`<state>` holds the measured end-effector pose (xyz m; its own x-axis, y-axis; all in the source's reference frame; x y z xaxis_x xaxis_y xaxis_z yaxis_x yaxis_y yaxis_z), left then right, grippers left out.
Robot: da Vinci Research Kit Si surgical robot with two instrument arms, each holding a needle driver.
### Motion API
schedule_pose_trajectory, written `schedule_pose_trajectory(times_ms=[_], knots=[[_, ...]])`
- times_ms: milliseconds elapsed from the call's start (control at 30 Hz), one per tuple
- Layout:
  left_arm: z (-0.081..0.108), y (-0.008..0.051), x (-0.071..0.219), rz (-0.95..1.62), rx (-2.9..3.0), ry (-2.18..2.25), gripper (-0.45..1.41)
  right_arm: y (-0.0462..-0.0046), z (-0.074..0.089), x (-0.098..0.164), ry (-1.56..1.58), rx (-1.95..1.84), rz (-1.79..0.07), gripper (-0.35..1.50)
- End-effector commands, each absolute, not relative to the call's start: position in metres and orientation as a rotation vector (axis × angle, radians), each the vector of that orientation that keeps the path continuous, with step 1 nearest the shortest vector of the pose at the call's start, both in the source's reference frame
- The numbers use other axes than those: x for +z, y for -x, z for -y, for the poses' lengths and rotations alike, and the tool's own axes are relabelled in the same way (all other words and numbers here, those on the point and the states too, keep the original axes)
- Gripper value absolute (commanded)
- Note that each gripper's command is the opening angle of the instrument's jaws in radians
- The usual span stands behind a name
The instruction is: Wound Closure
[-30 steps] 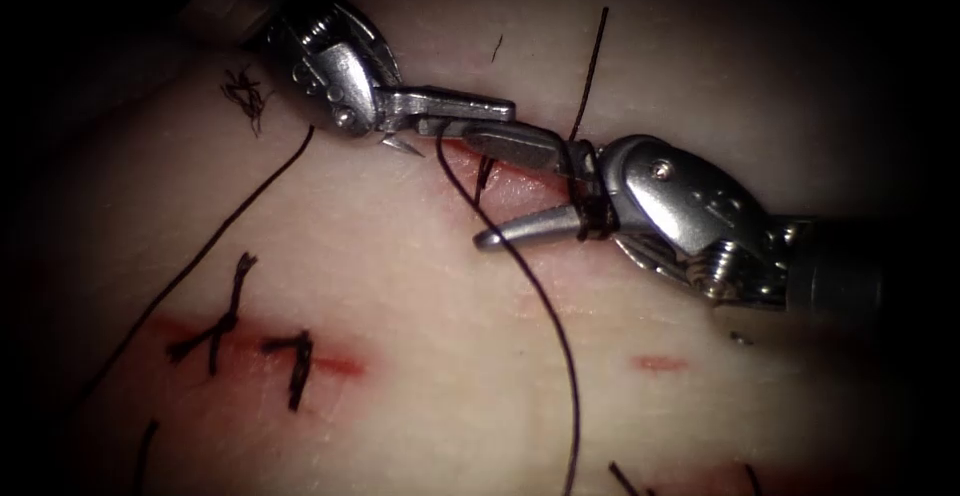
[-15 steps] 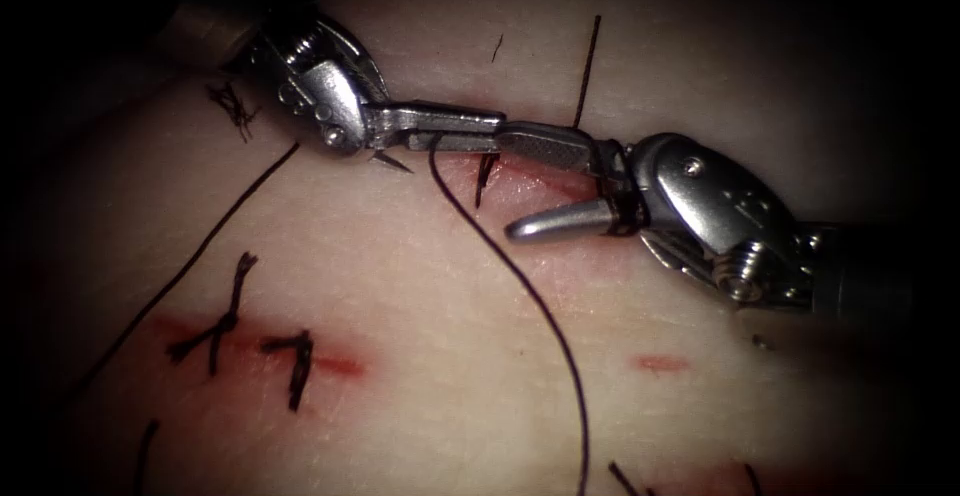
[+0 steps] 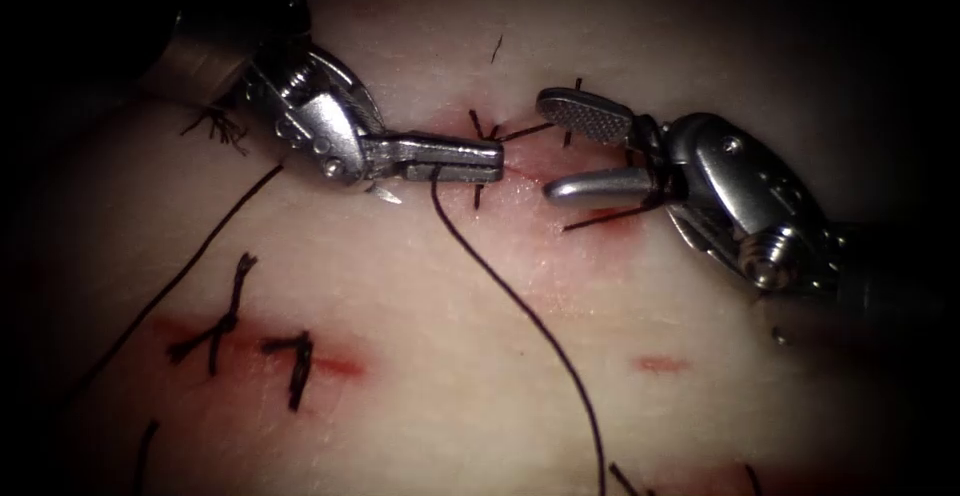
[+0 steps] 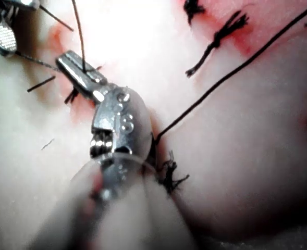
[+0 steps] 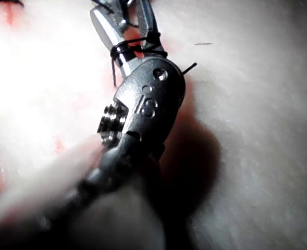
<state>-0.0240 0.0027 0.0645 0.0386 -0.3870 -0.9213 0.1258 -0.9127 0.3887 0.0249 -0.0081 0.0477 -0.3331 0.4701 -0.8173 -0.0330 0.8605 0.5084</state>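
**A:** At the left end of the cut [image 3: 520, 168], what is held?

**B:** The left claw [image 3: 488, 157] is clenched on the thread [image 3: 520, 306], which is seen running from the jaws down across the tissue [image 3: 420, 386]. A small bright point [image 3: 385, 194] is seen under the claw's base. It is judged to be the needle's tip, clear of the tissue. Where along its curve the needle is gripped cannot be told.

**A:** And further right?

**B:** Short cut ends [image 3: 478, 122] are seen standing at the cut. Beyond them, the right claw [image 3: 548, 151] is spread wide and nothing is grasped. Dark turns of thread [image 3: 655, 171] are seen wound round the root of its jaws.

**A:** What could go wrong?

**B:** Those turns could be caught at the hinge if the claws were drawn apart. The stitch could then be dragged sideways and the cut's edge torn. The thread could also be frayed where it is pinched, or a loose end trapped under the needle's tip.
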Motion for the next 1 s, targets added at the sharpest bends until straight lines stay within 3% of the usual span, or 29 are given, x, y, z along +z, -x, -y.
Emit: schedule_pose_trajectory(times_ms=[33, 1000], knots=[[-0.0026, 0.0247, 0.0650, 0.262, -1.936, -1.955, -0.45, -0.0253, 0.0074, 0.0482, -0.307, 0.537, -1.838, 0.61], [0.0002, 0.0317, 0.0590, 0.229, -2.204, -1.691, -0.45, -0.0249, 0.0098, 0.0525, -0.177, 0.859, -1.386, 0.49]])
